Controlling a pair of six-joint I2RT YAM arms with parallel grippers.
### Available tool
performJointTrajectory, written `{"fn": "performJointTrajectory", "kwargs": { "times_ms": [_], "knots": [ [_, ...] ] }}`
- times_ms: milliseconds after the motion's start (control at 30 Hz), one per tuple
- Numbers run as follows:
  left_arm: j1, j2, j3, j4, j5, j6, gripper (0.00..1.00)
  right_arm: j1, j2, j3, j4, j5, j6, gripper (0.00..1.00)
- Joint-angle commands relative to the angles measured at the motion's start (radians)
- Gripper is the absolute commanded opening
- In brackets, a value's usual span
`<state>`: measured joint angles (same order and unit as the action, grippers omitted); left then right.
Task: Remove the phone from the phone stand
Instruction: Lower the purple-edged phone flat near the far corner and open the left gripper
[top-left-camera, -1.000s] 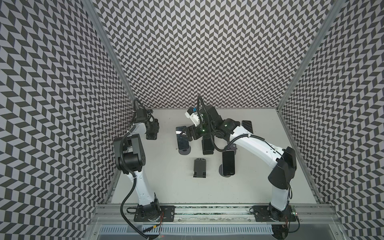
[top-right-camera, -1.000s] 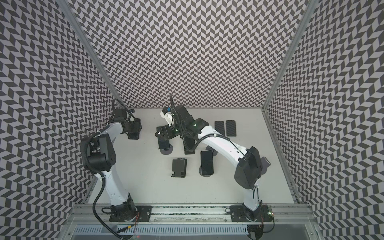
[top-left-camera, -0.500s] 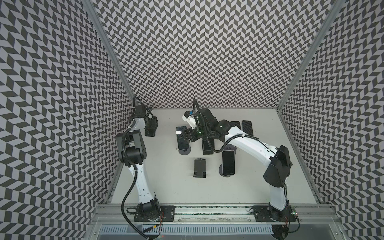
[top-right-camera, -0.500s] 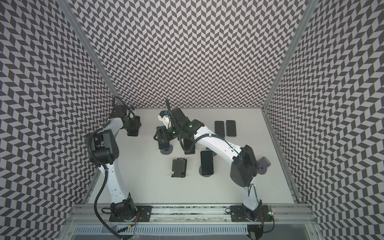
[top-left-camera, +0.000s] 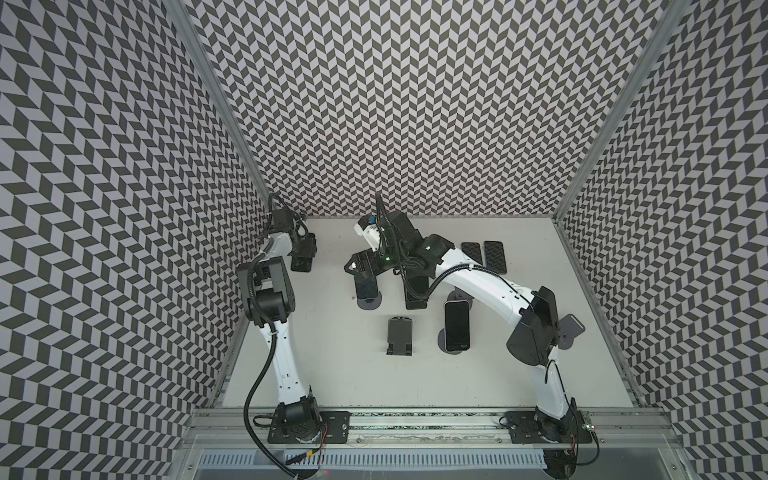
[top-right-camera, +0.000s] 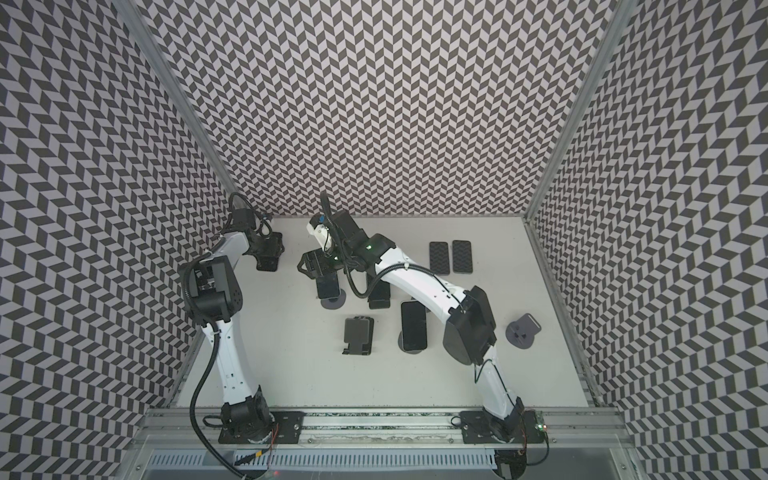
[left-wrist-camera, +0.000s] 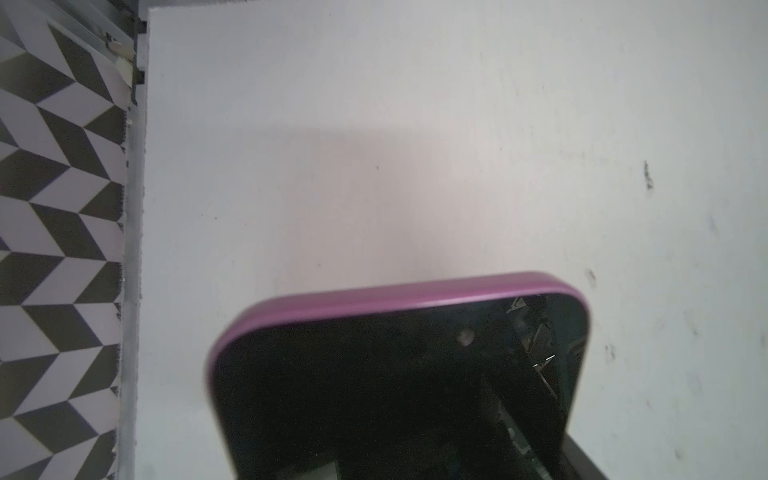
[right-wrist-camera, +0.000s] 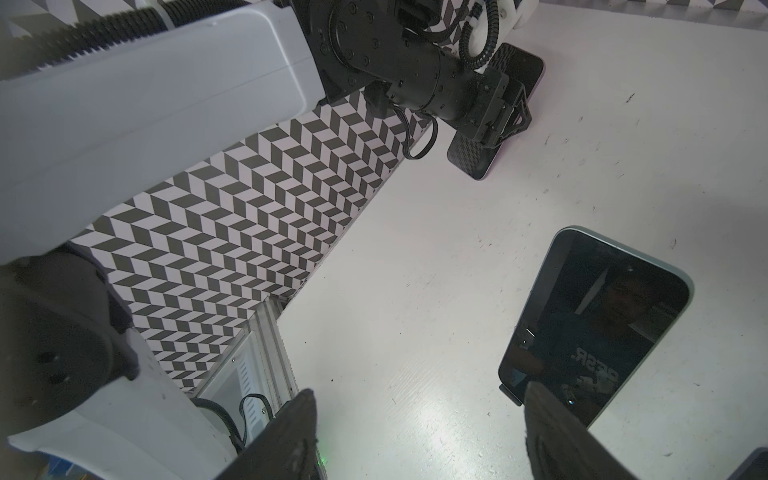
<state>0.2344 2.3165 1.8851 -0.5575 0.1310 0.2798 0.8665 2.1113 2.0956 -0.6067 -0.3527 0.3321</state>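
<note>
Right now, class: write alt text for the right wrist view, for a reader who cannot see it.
The right gripper stands open over a white table, next to a dark-screened phone. Beyond it the left gripper is shut on a phone with a pink rim, by the chevron wall.

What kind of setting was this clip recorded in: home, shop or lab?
Probably a lab test cell: chevron-patterned walls box in a white table, and two robot arms are bolted to a metal rail at its front edge.
</note>
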Motion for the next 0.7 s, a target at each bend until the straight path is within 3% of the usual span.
{"fn": "performJointTrajectory", "kwargs": {
  "times_ms": [0,333,667],
  "knots": [
    [0.012,0.032,0.072,-0.035,0.026,0.023,0.67,0.006,0.026,0.02,0.013,-0.01,0.019,0.76],
    [0.036,0.138,0.219,-0.135,0.022,0.038,0.68,0.005,0.036,0.014,0.001,-0.008,0.005,0.76],
    [0.045,0.188,0.271,-0.147,-0.012,0.071,0.7,-0.006,0.027,-0.024,-0.008,-0.001,-0.012,0.75]
  ]
}}
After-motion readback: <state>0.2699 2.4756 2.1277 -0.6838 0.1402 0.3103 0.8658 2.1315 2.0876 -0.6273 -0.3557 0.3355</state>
